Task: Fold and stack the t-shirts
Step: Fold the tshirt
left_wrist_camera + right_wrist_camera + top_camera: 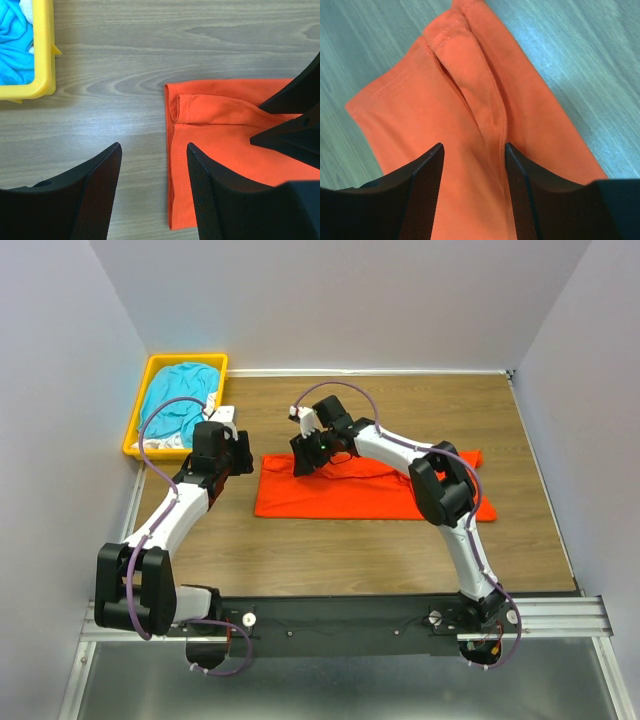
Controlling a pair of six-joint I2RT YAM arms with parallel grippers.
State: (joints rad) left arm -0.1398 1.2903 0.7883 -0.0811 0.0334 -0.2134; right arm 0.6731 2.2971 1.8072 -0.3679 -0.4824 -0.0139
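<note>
Wood-grain table [380, 540] between pale walls, with a yellow bin [133, 435] at the far left holding a teal-blue t-shirt [180, 400] and, across the middle, an orange-red t-shirt [350, 495] folded into a long flat band. Left gripper [153, 155] hanging over that band's left end with fingers wide, one above bare wood and one above cloth; right gripper [474, 147] just to its right, fingers parted astride a raised sleeve fold, contact impossible to tell. Likely soft, light and limp, prone to sag and slide on the wood, so best pinched at the doubled, stitched left edge through all layers.
</note>
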